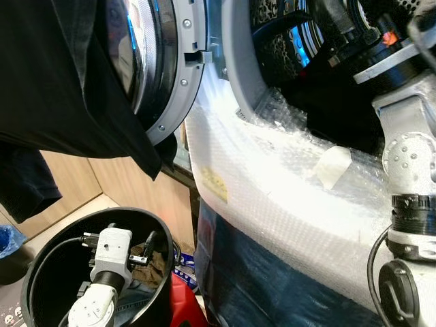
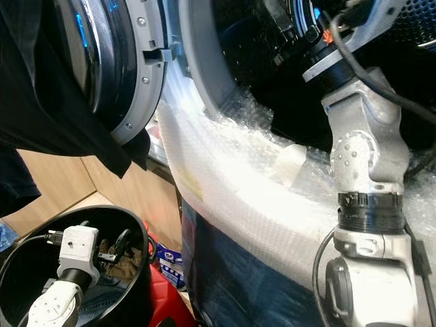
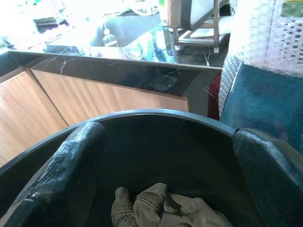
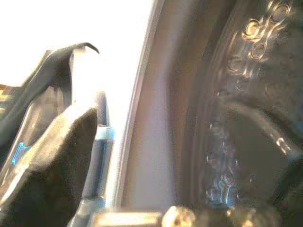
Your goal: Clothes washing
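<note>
The washer's round door (image 1: 170, 82) stands open at the left, with a black garment (image 1: 61, 88) draped over it. My right arm (image 1: 409, 150) reaches into the perforated drum (image 1: 286, 41), where my right gripper (image 1: 337, 27) is up by the opening. Down at the lower left, my left gripper (image 3: 165, 137) is open inside a black basket (image 1: 153, 225). It hangs just above a brown garment (image 3: 161, 208) and holds nothing.
Bubble wrap (image 1: 272, 184) covers the washer's front below the opening, over a dark blue panel (image 1: 259, 272). Wooden cabinet fronts (image 1: 129, 184) stand behind the basket. A red object (image 1: 184, 300) sits between basket and washer, and a blue item (image 1: 8, 238) lies at the far left.
</note>
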Robot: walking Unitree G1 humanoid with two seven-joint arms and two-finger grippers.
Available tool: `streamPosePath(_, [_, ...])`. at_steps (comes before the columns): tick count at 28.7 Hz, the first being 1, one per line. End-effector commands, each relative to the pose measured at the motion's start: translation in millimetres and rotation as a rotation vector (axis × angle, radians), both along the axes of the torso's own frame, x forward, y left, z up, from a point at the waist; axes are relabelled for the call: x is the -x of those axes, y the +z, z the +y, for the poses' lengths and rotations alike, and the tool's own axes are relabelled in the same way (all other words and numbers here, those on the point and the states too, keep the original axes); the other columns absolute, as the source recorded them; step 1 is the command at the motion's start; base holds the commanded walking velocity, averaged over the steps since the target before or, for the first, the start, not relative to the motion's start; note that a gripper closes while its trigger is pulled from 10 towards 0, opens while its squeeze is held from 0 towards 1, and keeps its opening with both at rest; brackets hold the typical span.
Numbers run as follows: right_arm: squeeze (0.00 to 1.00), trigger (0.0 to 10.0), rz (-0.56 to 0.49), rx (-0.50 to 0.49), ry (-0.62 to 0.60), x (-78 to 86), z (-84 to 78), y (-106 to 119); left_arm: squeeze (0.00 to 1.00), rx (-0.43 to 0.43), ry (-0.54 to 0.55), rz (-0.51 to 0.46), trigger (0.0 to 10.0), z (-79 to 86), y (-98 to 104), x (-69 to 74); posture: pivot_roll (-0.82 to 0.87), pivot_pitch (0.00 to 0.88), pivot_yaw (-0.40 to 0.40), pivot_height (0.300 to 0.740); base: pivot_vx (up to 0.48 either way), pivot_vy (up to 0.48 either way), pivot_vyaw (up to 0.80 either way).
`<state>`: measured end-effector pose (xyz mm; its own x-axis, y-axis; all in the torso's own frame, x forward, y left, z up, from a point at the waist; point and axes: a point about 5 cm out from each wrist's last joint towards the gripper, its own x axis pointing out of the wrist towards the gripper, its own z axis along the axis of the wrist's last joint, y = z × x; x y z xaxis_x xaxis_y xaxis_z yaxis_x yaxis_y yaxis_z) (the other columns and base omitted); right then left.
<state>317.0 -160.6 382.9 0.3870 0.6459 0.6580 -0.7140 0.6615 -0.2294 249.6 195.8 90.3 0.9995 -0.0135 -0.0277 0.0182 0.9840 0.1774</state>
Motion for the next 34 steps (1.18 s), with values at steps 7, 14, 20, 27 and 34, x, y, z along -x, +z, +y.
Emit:
streamPosePath(7, [0.0,10.0,-0.095,0.045,0.431,68.9,10.9,1,0.0,0.008,-0.001,-0.039,10.0,3.1,5,-1.9,0.15,0.022,0.028,0.74,0.0,0.0,0.0])
streamPosePath(14, [0.0,10.0,0.113,0.118,0.71,113.3,32.6,-52,0.0,0.034,-0.109,-0.151,10.0,-6.4,32,-8.7,0.15,0.016,0.011,0.74,0.0,0.0,0.0])
streamPosePath(20, [0.0,10.0,0.381,0.24,0.722,120.8,38.8,-108,0.0,0.015,-0.392,-0.107,10.0,-37.7,43,-3.5,0.16,0.01,0.0,0.74,0.0,0.0,0.0])
streamPosePath(27, [0.0,10.0,0.635,0.316,0.753,134.8,34.7,-166,0.0,-0.066,-0.666,0.049,10.0,-60.1,33,10.8,0.15,0.003,0.001,0.74,0.0,0.0,0.0])
streamPosePath(34, [0.0,10.0,0.992,0.731,0.588,153.4,12.4,-280,0.0,-0.106,-0.906,0.221,10.0,-77.1,8,15.3,0.15,0.0,0.007,0.74,0.0,0.0,0.0])
